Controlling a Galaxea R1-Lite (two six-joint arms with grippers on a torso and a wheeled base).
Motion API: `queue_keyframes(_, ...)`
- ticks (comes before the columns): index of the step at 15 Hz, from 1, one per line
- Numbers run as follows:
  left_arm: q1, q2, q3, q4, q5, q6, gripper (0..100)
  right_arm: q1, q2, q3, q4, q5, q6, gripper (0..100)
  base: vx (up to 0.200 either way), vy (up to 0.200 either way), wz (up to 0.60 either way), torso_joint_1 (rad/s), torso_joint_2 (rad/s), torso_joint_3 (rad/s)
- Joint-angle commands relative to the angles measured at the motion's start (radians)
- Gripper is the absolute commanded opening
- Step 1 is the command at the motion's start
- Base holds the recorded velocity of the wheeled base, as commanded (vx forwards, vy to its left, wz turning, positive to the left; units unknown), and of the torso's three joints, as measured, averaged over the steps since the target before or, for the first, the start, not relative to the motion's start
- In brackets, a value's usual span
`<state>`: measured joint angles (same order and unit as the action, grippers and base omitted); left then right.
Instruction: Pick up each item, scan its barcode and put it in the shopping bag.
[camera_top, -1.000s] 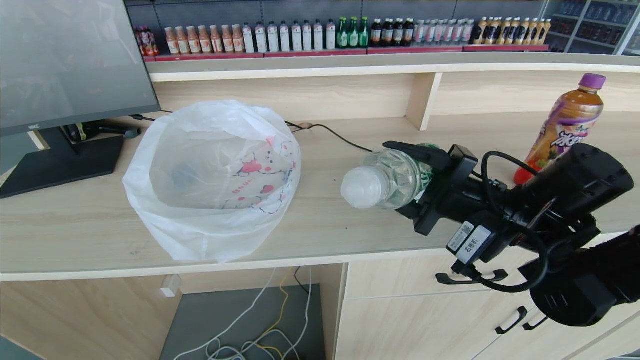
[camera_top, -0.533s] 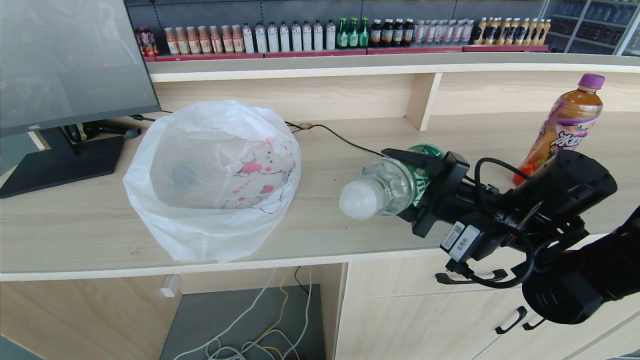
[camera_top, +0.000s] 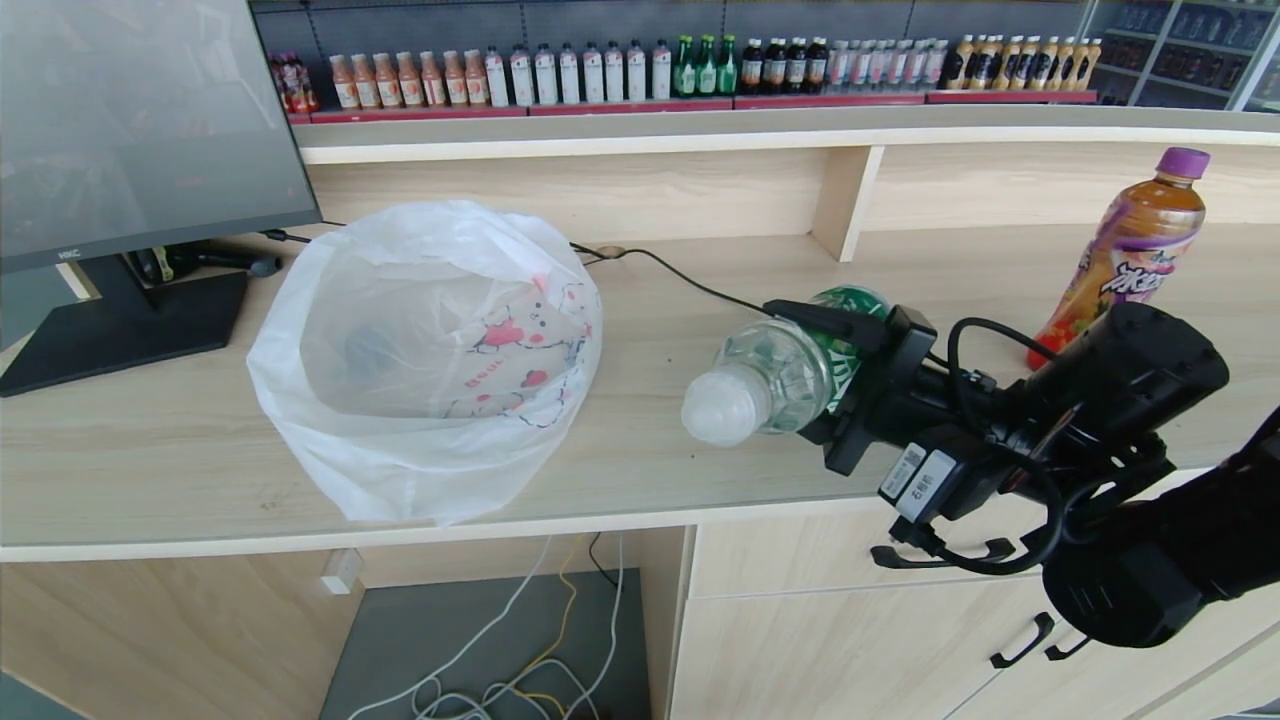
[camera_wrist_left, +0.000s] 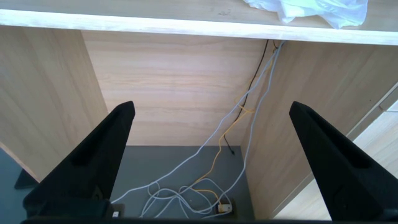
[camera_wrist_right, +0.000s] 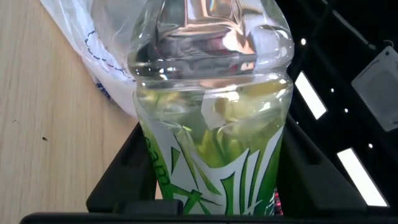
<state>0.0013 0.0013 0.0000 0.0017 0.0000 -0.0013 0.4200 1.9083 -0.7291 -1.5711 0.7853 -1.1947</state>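
Where the right tool (camera_top: 805, 365) clamps, the bottle (camera_top: 765, 378) sits.

Printed label on juice bottle (camera_top: 1135, 270), white tags (camera_top: 918, 478) on right arm (camera_top: 1130, 370), logo on monitor (camera_top: 130, 110); none clearly readable

A small shop, seen from the till side of its checkout counter

Across the top of the frame runs a long shelf of bottled drinks (camera_top: 700, 65), sorted by kind and colour, with red price strips (camera_top: 630, 104) along its front edge; a second stocked rack (camera_top: 1185, 50) fills the upper right corner. Below stretches a pale wooden counter (camera_top: 660, 450) with a raised customer ledge. A till monitor (camera_top: 140, 120) on a black stand occupies the upper left, a thin white plastic shopping bag (camera_top: 430, 350) stands open at centre left, and a juice bottle (camera_top: 1130, 250) stands upright at the right. Cupboard drawers (camera_top: 850, 640) and loose cables (camera_top: 520, 660) sit under the counter, at the bottom of the frame
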Motion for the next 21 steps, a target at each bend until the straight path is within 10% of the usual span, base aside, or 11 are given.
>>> queue_keyframes(1, 0.000, 0.000, 0.000, 0.000, 0.000, 0.000, 100, 0.000, -0.002, 0.004, 0.000, 0.002, -0.002, 0, 0.000, 0.000, 0.00, 0.000, 0.00, 0.000)
queue_keyframes(21, 0.000, 0.000, 0.000, 0.000, 0.000, 0.000, 100, 0.005, -0.209, 0.013, 0.000, -0.070, 0.156, 0, 0.000, 0.000, 0.00, 0.000, 0.00, 0.000)
